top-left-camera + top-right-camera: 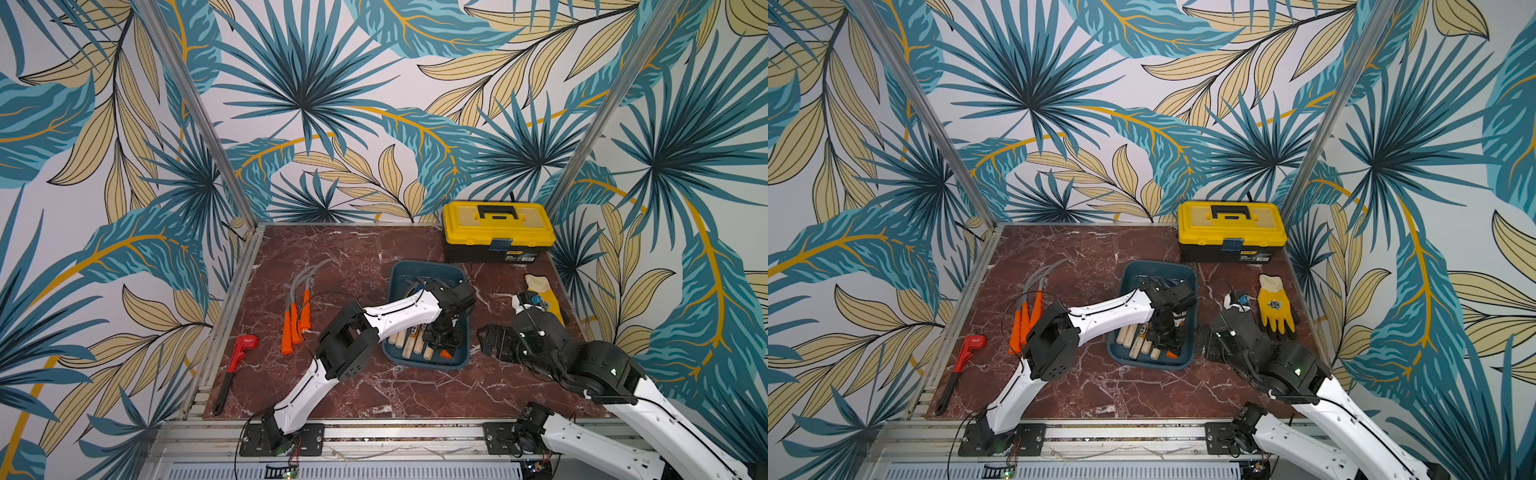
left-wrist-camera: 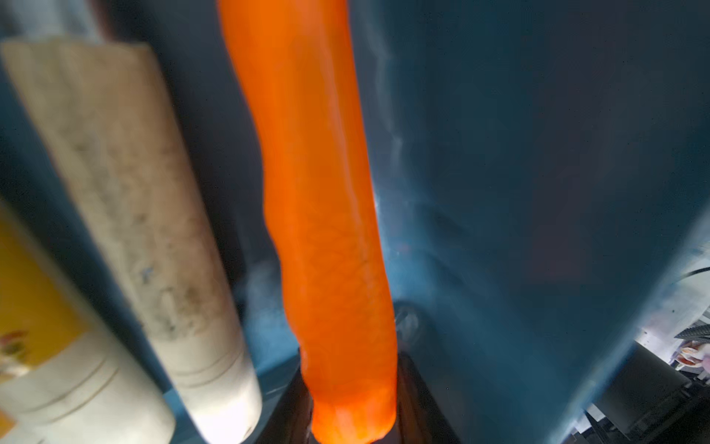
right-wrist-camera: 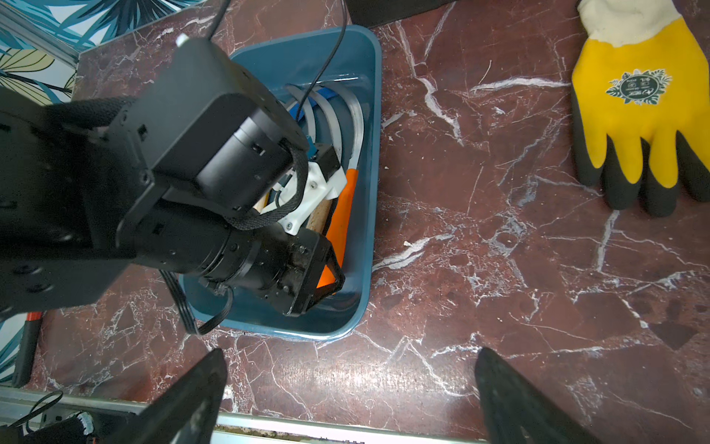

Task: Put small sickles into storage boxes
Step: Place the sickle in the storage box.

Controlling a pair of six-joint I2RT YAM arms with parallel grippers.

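Orange-handled sickle [image 2: 326, 230] between left claw [image 3: 324, 284] jaws, grip unclear; right claw [image 3: 349, 355] wide open, empty.

The tray [image 1: 428, 269] offers little room: the left arm [image 1: 399, 311] lies across it, the left gripper [image 1: 444, 348] stands down in its near end, and the wood-handled sickles [image 1: 409, 345] cover the floor beside it; only a narrow strip between the orange-handled sickle [image 3: 342, 215] and the right wall is bare. The front of the table [image 1: 395, 390] is wide and free. The right gripper [image 3: 349, 357], fingers far apart, hangs over bare marble between tray and glove [image 1: 1275, 309]. On the left, three sickles [image 1: 296, 320] and the wrench [image 1: 237, 361] leave a bare lane between them. The toolbox [image 1: 496, 228] blocks the far right corner.
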